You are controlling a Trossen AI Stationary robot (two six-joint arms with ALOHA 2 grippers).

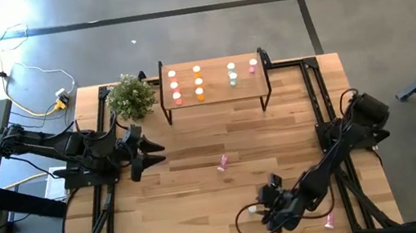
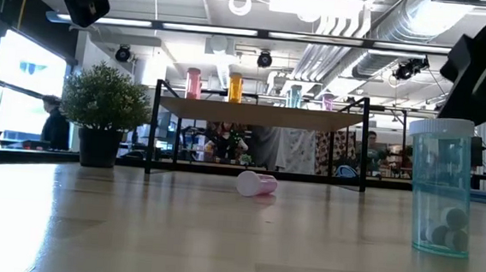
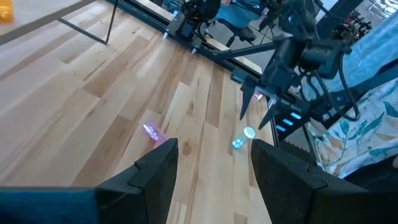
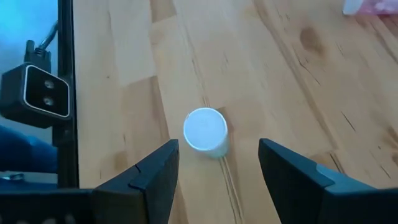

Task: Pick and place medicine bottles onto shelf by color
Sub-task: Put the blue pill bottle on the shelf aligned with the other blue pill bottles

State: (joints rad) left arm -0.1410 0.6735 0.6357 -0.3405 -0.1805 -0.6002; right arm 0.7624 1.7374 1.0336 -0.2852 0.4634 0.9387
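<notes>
A pale green bottle (image 2: 442,186) with a white cap (image 4: 206,132) stands upright on the table near its front edge. My right gripper (image 1: 264,205) hovers over it, open, its fingers (image 4: 155,177) short of the bottle on either side. One pink bottle (image 1: 222,162) lies on its side mid-table and shows in the left wrist view (image 3: 152,132). Another pink bottle (image 1: 328,219) lies near the front right corner. The shelf (image 1: 214,96) at the far edge carries several bottles in colour groups. My left gripper (image 1: 157,152) is open and empty at the table's left.
A potted plant (image 1: 131,96) stands left of the shelf. A reddish-brown cable (image 1: 243,225) loops in the air around my right gripper. Black rails (image 1: 323,99) run along the table's left and right sides. Bare wood lies between the shelf and the lying pink bottle.
</notes>
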